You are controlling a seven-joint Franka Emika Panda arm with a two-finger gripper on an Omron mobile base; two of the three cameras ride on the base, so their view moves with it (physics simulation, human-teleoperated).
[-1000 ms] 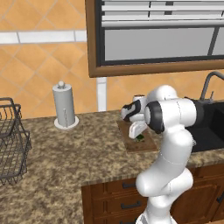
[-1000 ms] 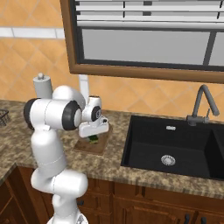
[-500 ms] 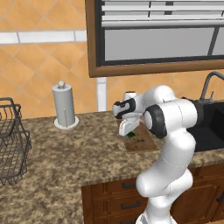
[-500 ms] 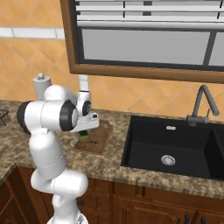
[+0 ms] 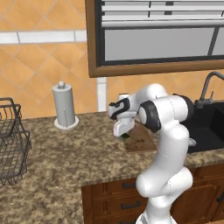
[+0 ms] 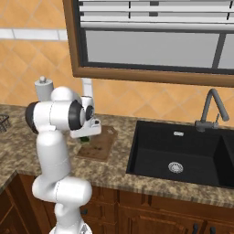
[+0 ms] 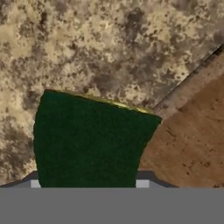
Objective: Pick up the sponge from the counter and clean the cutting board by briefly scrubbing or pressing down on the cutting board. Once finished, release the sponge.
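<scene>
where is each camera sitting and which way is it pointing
Left base view: behind the arm on its left, looking forward and down at the counter; arm rises lower right.
Right base view: behind on its right, facing the sink; arm lower left.
Hand view: on the hand, looking along the tool at the sponge.
Both base views share the cutting board and the sponge.

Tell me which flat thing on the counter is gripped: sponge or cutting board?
The dark green sponge, clamped in the gripper; the larger brown cutting board lies flat on the granite.
</scene>
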